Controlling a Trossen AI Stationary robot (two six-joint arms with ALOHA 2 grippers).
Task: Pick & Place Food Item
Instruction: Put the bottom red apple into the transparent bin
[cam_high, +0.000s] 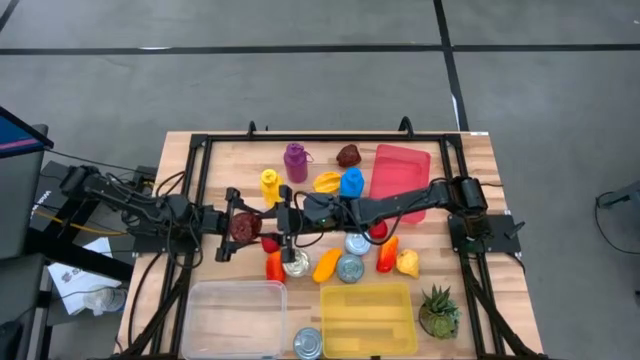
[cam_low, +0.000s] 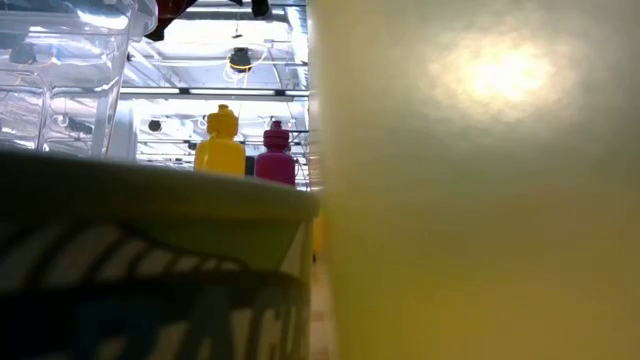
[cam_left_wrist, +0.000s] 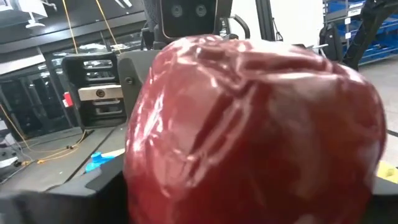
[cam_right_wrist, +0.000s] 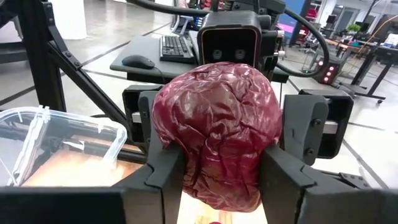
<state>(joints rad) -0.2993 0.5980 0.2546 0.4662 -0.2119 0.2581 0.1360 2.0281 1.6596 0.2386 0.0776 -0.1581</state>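
The right claw (cam_right_wrist: 222, 177) is clamped on the lower part of a dark red, wrinkled food item (cam_right_wrist: 217, 118), its two dark fingers (cam_right_wrist: 163, 177) pressing in on either side. The left claw (cam_high: 230, 226) meets the same item from the opposite side. Whether it grips the item or merely brackets it I cannot tell, since the item fills most of the left wrist view. Both claws sit left of the desk's (cam_high: 470, 150) centre, with the item held up between them among the loose bottles and toy foods.

This looks like a handover partway through the pick. The next move probably calls for one claw to let go cleanly, then a carry to a container.

Near the front edge, the clear tub (cam_high: 235, 315) seems to hold nothing, and the yellow tub (cam_high: 368, 318) beside it also looks bare. A tin can (cam_high: 308, 343) stands on the desk between them. A red tray (cam_high: 400, 170) lies at the back.
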